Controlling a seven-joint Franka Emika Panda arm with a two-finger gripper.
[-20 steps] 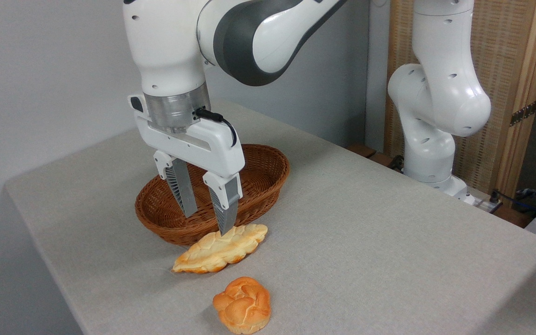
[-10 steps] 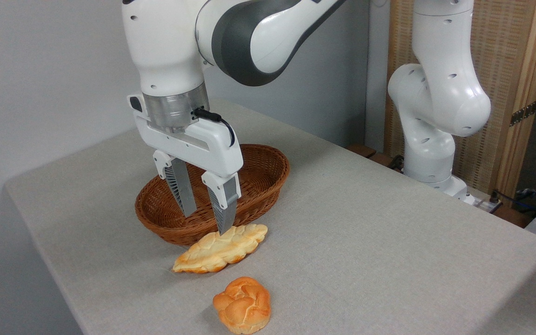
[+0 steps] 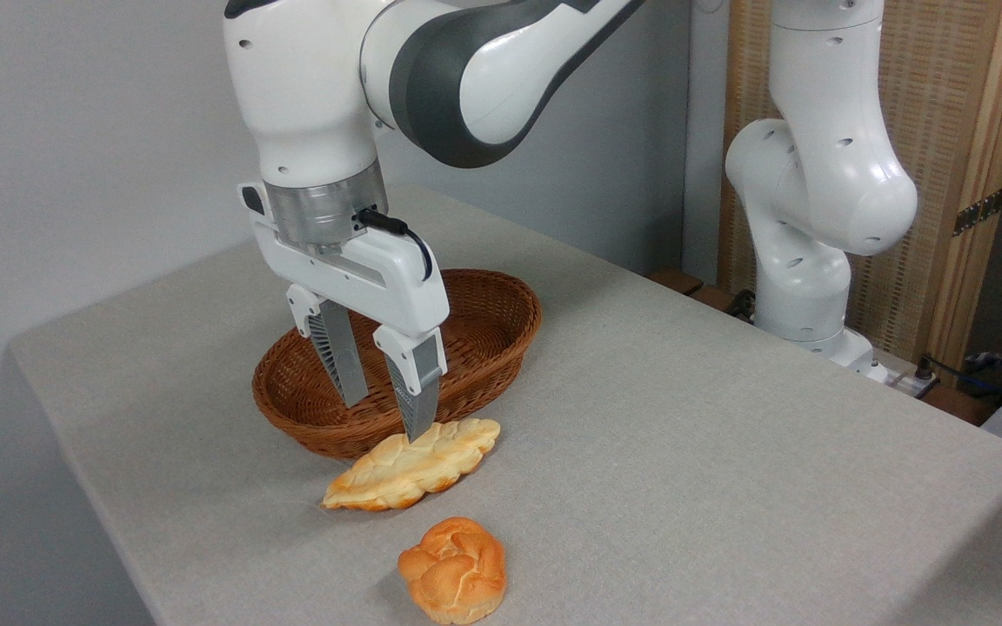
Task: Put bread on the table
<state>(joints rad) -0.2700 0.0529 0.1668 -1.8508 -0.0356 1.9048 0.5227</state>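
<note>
Currently, the gripper (image 3: 382,417) is held with its jaws apart and empty, pointing down over the near rim of the wicker basket (image 3: 501,348). The tip of the nearer finger appears just above, or possibly touching, the rear edge of the braided loaf (image 3: 410,465); contact cannot be confirmed. The farther finger is seen in front of the basket's interior.

The bread (image 3: 455,569) is located on the table (image 3: 684,452), close to the front edge and well clear of the basket, with the braided loaf lying between it and the basket rim. No contact between the bread and the loaf is seen. The basket interior, as far as it is visible, holds nothing.

The placing step is not judged to be complete; the bread rests unsupported on the cloth surface. The step in hand is judged to be holding the open gripper still.

For the next move, a straight vertical lift is called for, so that the braided loaf is not dragged by the nearer finger and the basket rim is not struck.
</note>
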